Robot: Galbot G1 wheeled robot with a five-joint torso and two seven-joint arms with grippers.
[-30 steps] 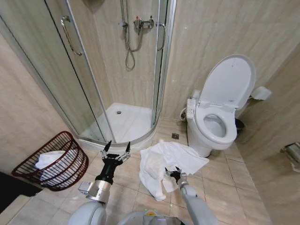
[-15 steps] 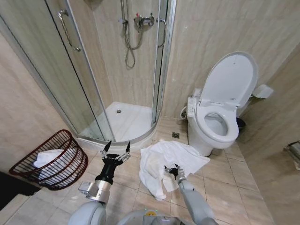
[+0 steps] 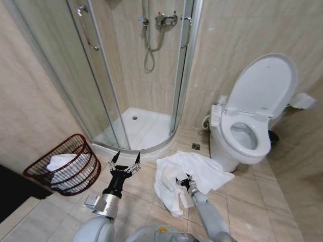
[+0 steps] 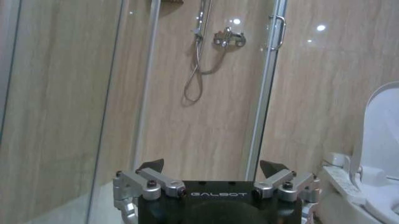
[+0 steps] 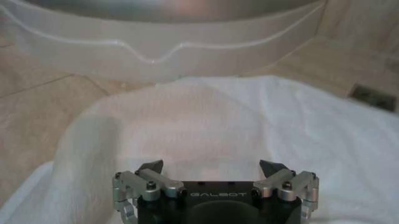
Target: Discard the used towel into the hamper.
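Step in hand: you are lowering the right end effector (image 3: 183, 180) onto the towel (image 3: 189, 174) to pick it up; nothing is held yet.
Towel: a white towel lies crumpled on the floor (image 3: 242, 201), near the robot and right of centre, between the shower tray (image 3: 139, 132) and the toilet (image 3: 247, 136). The right wrist view shows its cloth (image 5: 206, 126) spread out just beyond the fingertips.
Right end effector: its jaws stand wide apart and empty, poised just over the near part of the towel. Whether the tips already touch the cloth I cannot tell.
Left end effector: it (image 3: 125, 164) is spread open and empty, held up above the floor to the left of the towel, pointing toward the shower.
Hamper: the reddish-brown wire hamper (image 3: 81, 174) stands on the floor at the far left, well apart from the towel, and already holds some white cloth.
Where to grip: aim for a raised fold or bunched ridge, not a flat single layer, so the jaws close on plenty of material.
How to close: press down until both tips sink into the cloth, then close fully; a shallow pinch will probably slip.
What to watch: the towel is wide and floppy, so expect trailing ends. Lift high enough that they clear the hamper's rim.
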